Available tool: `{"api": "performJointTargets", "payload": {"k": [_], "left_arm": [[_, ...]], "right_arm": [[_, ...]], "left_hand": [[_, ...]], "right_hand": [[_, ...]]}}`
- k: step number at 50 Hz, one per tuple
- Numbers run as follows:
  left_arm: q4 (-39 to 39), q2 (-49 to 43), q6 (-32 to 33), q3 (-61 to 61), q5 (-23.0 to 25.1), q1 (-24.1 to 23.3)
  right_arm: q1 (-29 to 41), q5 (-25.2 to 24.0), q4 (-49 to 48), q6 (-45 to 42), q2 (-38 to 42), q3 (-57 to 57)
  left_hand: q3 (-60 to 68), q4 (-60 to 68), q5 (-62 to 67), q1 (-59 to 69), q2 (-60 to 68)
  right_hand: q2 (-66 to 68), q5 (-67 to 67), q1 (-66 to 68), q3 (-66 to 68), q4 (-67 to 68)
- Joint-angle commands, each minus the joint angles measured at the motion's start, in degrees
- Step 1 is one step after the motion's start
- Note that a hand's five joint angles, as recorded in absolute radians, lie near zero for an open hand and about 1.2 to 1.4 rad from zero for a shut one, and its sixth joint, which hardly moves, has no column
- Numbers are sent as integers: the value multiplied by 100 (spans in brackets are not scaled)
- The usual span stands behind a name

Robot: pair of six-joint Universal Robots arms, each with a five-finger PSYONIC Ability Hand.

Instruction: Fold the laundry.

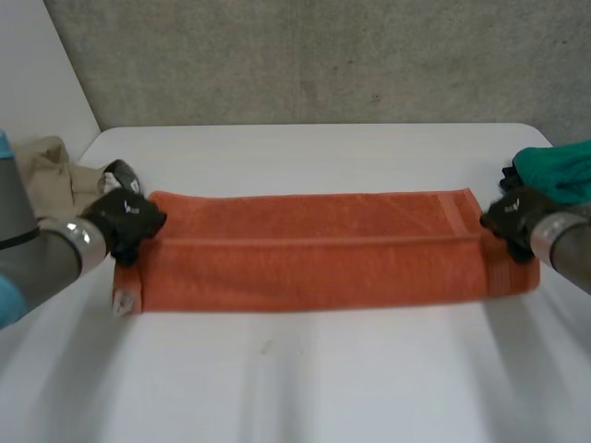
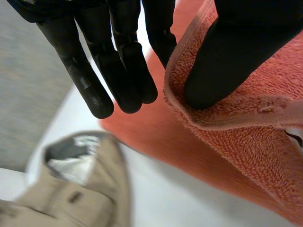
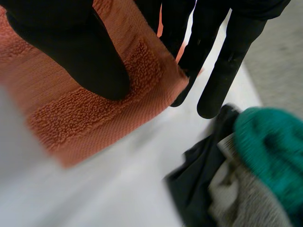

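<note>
The orange towel (image 1: 314,249) lies folded lengthwise across the worktop (image 1: 305,378). The left hand (image 1: 129,221) pinches its left end and the right hand (image 1: 512,220) its right end, thumb against straight fingers (image 3: 222,71). Judged soft, limp and light; best held at the end corners.

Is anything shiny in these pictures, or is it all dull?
Left wrist view: soft glints of light run down the left hand, which pinches the orange towel; the towel looks dull, with no shine. Right wrist view: the right hand has only a faint sheen on its fingers. Head view: the white table is bright but shows no glare spot.
</note>
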Motion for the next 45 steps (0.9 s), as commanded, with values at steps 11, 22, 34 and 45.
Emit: {"api": "performJointTargets", "payload": {"k": [11,22,34,45], "left_arm": [[3996,-444,-2112,3835,-1109,-72],[2801,-171,-2755,2949,-408,113],[2845,-162,-2299,568,137,236],[3117,-610,-1666,-1252,568,491]], "right_arm": [[648,807,-4675,2187,215,-3109],[683,482,-3719,2337,65,-2468],[648,51,-2497,2012,258,-1237],[112,-2,-1872,1713,496,-138]], "left_hand": [[1171,1122,1340,1299,1131],[1171,1122,1340,1299,1131],[1171,1122,1340,1299,1131],[1171,1122,1340,1299,1131]], "right_hand": [[1242,1146,1567,1152,1112],[1242,1146,1567,1152,1112],[1242,1146,1567,1152,1112],[1242,1146,1567,1152,1112]]}}
